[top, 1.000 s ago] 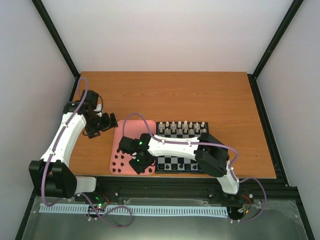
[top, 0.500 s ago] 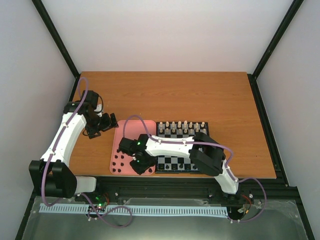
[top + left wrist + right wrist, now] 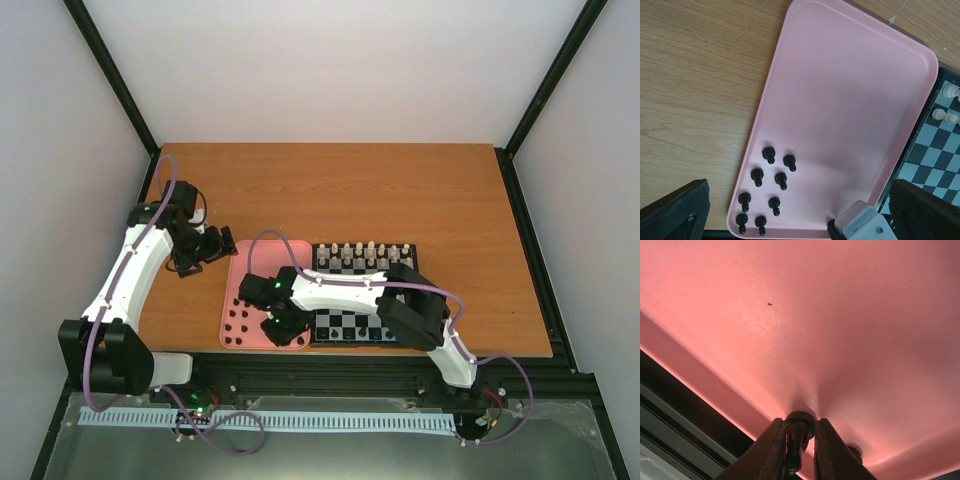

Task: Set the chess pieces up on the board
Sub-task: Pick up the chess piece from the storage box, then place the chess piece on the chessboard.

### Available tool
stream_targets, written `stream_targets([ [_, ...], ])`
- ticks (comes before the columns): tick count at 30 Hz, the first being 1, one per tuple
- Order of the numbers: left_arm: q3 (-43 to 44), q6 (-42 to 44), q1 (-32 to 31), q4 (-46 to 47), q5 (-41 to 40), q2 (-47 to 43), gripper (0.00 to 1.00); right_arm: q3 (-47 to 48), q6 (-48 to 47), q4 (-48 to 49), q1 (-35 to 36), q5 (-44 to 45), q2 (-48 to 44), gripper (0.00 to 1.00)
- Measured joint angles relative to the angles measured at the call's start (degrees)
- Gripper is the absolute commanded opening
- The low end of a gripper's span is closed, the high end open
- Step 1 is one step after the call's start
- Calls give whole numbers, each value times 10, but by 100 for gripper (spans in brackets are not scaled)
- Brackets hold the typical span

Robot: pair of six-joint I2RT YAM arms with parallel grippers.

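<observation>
Since a second ago our right arm has drawn its elbow in and lowered its gripper slightly, while the left gripper (image 3: 214,246) has stayed put, spread wide beside the pink tray (image 3: 840,90). The right gripper (image 3: 799,436) sits at the tray's near right corner, pinching one black chess piece (image 3: 799,426) close against the tray floor. Eight more chess pieces (image 3: 765,185) cluster in the near left corner, cream-white pieces (image 3: 360,255) line the far rows of the board (image 3: 345,322), and the right forearm (image 3: 340,290) hides its middle squares.
</observation>
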Motion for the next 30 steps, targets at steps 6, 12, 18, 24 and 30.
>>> stream_targets([
  [6, 0, 0, 0, 0, 0, 0, 100, 0, -1, -1, 0, 0, 0, 7],
  [12, 0, 0, 0, 0, 0, 0, 100, 2, -1, -1, 0, 3, 0, 3],
  [18, 0, 0, 0, 0, -1, 0, 100, 8, 3, 0, -9, 29, -16, 3],
  [24, 0, 0, 0, 0, 0, 0, 100, 4, 17, 2, -54, 56, -98, 3],
  [30, 0, 0, 0, 0, 0, 0, 100, -129, 32, 9, -139, 80, -245, 3],
])
